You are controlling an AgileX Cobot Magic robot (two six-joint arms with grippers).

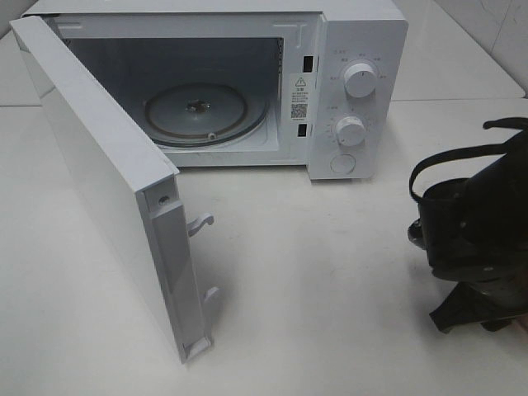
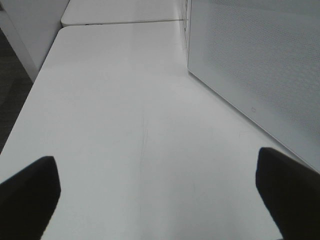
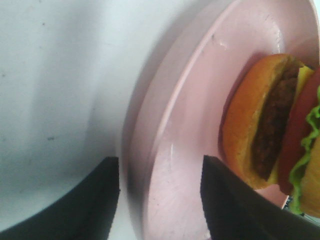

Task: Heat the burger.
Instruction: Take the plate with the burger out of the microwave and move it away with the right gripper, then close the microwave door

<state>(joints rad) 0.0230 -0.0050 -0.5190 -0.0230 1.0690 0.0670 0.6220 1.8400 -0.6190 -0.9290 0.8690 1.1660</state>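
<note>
Burger (image 3: 272, 122) on pink plate (image 3: 185, 130): right-wrist view only.

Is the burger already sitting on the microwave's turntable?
No: the glass turntable inside the open microwave is bare, while the burger lies on the pink plate in the right wrist view.

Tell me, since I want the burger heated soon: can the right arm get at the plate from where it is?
Probably yes. The right claw straddles the pink plate's rim, one finger on each side, nothing between them but the rim. The burger sits further in, clear of the fingers.
</note>
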